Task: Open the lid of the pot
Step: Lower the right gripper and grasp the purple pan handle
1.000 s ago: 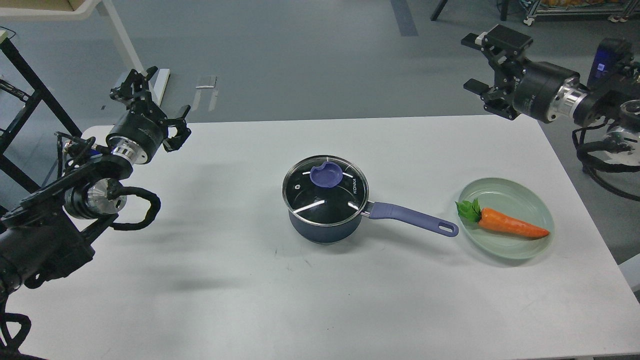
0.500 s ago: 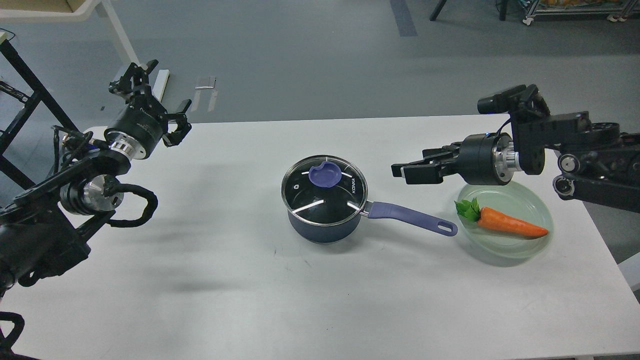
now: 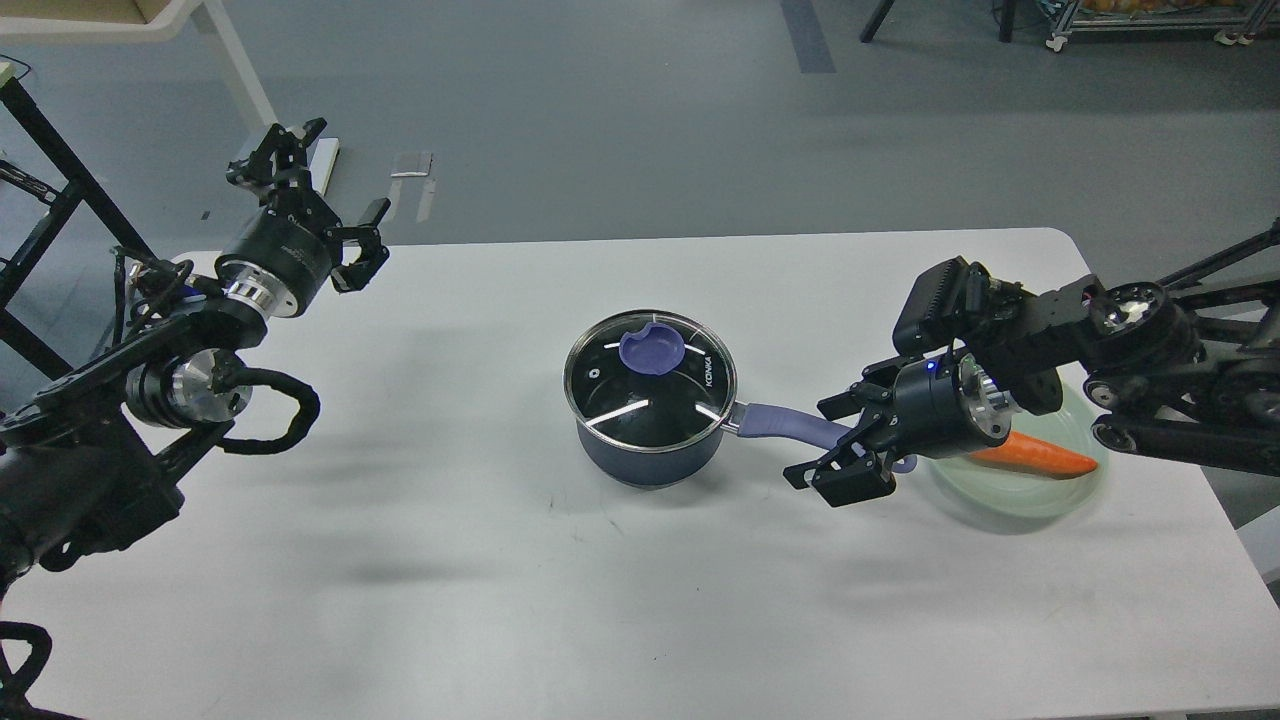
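I see the pot point(image 3: 650, 440) in the middle of the white counter point(image 3: 500, 560), w/ the glass lid point(image 3: 650, 378) sitting on its rim and the purple knob point(image 3: 652, 351) on top. The purple handle point(image 3: 785, 421) points to the right, toward the green plate point(image 3: 1010, 490) w/ the carrot point(image 3: 1035, 455). My right end effector point(image 3: 838, 440) is at the far end of this handle, fingers spread, one above and one below it; I cannot tell if they touch it. My left end effector point(image 3: 318, 195) is held up at the back-left corner, well apart from the pot, released and holding nothing.
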### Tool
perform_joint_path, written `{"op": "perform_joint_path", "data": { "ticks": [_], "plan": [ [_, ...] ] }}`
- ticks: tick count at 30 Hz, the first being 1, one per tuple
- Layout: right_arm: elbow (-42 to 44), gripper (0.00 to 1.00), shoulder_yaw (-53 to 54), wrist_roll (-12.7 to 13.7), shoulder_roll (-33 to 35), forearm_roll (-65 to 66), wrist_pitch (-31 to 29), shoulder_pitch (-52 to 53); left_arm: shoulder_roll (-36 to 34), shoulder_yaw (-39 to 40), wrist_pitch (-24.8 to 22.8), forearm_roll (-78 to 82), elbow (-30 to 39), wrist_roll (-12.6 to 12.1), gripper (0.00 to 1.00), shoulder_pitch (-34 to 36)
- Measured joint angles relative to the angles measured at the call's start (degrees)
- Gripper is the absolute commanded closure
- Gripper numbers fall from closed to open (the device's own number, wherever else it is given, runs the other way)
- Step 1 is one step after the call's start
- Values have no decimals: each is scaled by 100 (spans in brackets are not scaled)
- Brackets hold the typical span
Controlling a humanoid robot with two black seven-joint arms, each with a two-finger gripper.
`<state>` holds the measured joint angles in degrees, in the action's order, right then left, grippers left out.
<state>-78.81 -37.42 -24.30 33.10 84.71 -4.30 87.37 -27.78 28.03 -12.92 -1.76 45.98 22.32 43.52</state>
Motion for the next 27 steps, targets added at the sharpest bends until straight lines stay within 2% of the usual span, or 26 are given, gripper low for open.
{"op": "perform_joint_path", "data": {
  "ticks": [9,17,22,25,27],
  "plan": [
    [508,13,-18,13,-202,33,2,-113,-8,0,34,0,0,-21,1,6],
    [505,38,-19,13,-212,40,2,-147,-25,0,35,0,0,-21,1,8],
    [505,47,-82,13,-211,272,-8,-150,-33,0,10,0,-1,-21,1,18],
    [520,49,-132,13,-211,348,-8,-158,-34,0,-4,6,-1,-21,1,27],
    [523,56,-139,13,-213,358,-8,-170,-34,0,-8,22,-1,-22,1,64]
  ]
}}
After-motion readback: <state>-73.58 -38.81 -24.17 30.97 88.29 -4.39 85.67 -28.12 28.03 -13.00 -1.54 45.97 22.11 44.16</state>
